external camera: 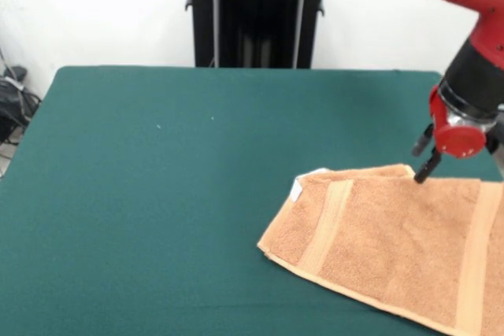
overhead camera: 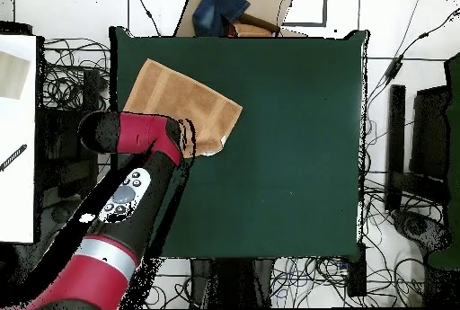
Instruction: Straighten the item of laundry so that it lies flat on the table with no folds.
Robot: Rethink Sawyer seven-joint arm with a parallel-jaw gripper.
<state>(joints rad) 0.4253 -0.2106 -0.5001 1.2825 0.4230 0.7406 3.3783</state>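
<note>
Towel (external camera: pixel 394 245) mostly flat at the green surface (external camera: pixel 157 194) edge nearest the arm, far edge looks doubled under, gripper (external camera: pixel 425 159) hovering at that edge, open; unfolding remains.

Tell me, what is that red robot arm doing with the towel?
The robot is trying to smooth an orange-tan towel flat on the green table. Its gripper sits right at the towel's far edge. The towel is near one corner of the table, lying mostly spread out, but that edge looks doubled over, with a second layer and a white tag peeking out, so the job does not look finished.
</note>
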